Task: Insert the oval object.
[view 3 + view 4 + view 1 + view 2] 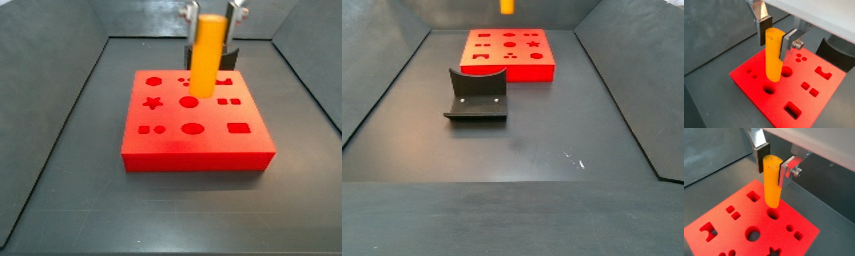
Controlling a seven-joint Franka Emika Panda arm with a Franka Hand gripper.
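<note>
The peg (pixel 774 54) hangs upright, clamped at its top in the gripper (pixel 775 32), tip just above a hole in the red block (pixel 817 92)

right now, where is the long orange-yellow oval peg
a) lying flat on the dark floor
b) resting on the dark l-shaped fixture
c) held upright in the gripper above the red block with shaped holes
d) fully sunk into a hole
c: the gripper clamps the long orange-yellow oval peg upright, its lower end just over the red block, as a side view confirms.
</note>
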